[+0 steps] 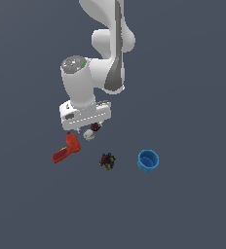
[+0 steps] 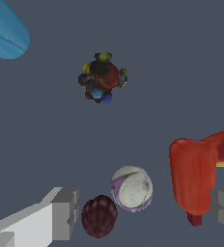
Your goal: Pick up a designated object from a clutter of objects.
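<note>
The designated object, a small whitish-grey lump (image 1: 89,134), lies on the grey floor just under my gripper (image 1: 84,129). In the wrist view the lump (image 2: 132,188) sits between my two fingers (image 2: 61,212), nearer the middle of the gap. The gripper (image 2: 145,212) is open and holds nothing. A dark red ball (image 2: 99,216) lies right beside the lump and close to one finger; it also shows in the exterior view (image 1: 95,127). The orange-red drill-shaped tool (image 2: 196,173) lies against the other finger's side.
The drill (image 1: 66,150) lies toward the exterior view's left of the lump. The dark multicoloured cluster (image 1: 107,161) (image 2: 103,77) and the blue cup (image 1: 148,160) (image 2: 5,29) lie farther off toward the exterior view's right. The floor (image 1: 193,209) is plain grey.
</note>
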Controlling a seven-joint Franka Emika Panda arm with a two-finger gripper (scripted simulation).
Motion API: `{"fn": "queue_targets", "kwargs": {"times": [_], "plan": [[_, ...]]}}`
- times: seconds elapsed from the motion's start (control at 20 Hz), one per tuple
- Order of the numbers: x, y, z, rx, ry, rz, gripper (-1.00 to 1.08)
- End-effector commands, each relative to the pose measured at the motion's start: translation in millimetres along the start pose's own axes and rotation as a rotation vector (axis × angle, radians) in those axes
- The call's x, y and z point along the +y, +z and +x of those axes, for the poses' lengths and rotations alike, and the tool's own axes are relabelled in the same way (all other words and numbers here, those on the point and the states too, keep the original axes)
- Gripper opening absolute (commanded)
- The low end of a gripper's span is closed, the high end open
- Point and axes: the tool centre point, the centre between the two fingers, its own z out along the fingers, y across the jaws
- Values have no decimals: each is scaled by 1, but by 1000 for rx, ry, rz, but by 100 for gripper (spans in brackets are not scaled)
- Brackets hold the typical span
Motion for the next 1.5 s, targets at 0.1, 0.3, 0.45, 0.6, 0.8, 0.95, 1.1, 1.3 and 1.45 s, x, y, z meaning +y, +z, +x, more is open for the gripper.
{"fn": "queue_targets", "kwargs": {"times": [0.1,0.3,0.45,0.6,0.8,0.95,1.1,1.3,1.45], "plan": [[5,26,-18,-4,-88,-2,100],[8,44,-31,-8,-150,-3,100],[9,54,-39,-10,-186,-3,100],[9,61,-45,-11,-212,-4,100],[10,66,-50,-12,-233,-4,100],[10,68,-51,-13,-237,-4,100],[10,68,-51,-13,-234,-3,100],[10,77,-51,-13,-234,-3,100],[9,88,-52,-13,-235,-3,100]]}}
